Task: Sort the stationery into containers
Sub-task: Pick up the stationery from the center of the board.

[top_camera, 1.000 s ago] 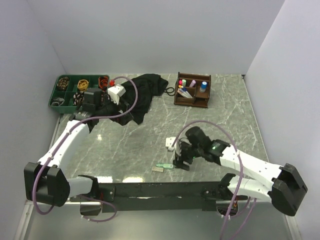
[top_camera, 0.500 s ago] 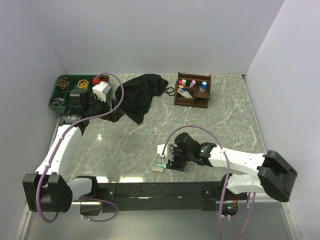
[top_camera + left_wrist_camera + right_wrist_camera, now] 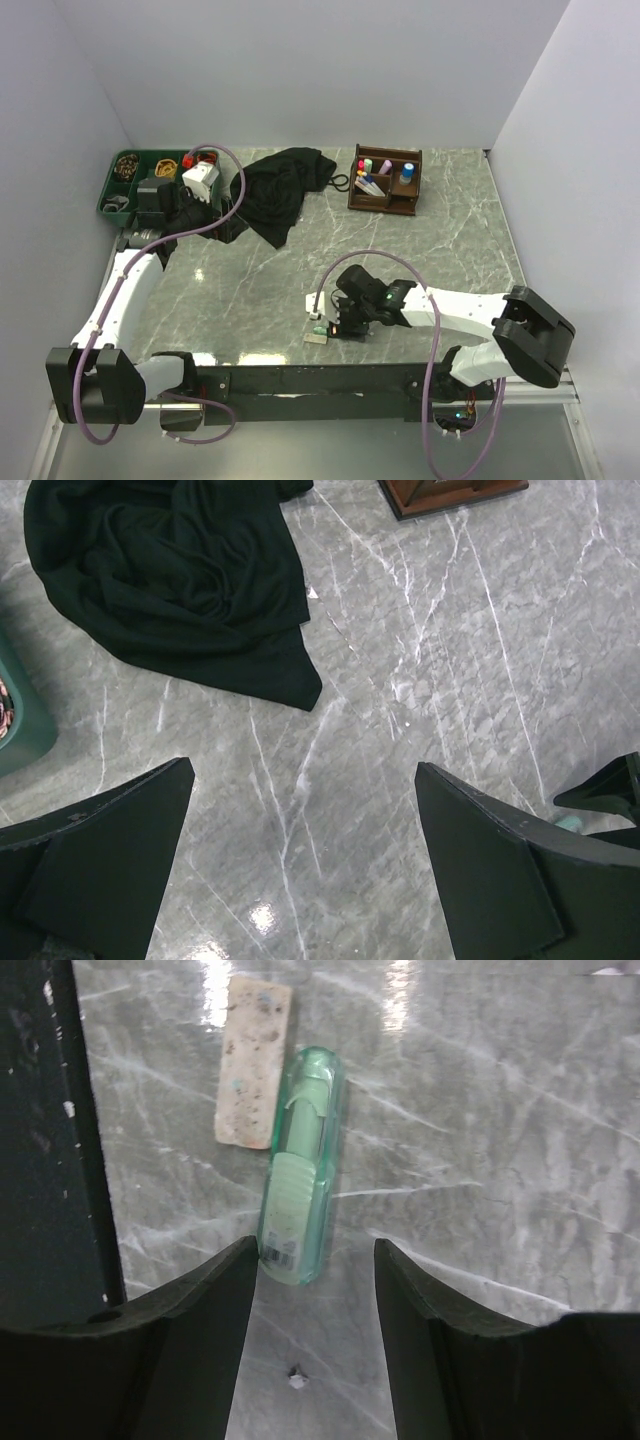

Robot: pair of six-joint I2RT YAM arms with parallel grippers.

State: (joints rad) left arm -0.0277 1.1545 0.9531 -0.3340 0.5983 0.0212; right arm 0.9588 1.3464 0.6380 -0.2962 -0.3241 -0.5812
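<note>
Right wrist: right jaws partly open astride green highlighter [image 3: 300, 1170] end, not gripping; eraser [image 3: 254, 1060] alongside.
Left wrist: left jaws wide open, empty, above bench [image 3: 450, 680].

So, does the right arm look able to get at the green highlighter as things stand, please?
Probably yes: the right claw hangs just over the green highlighter, its near end between the open jaws; the eraser beside it may get nudged.
</note>
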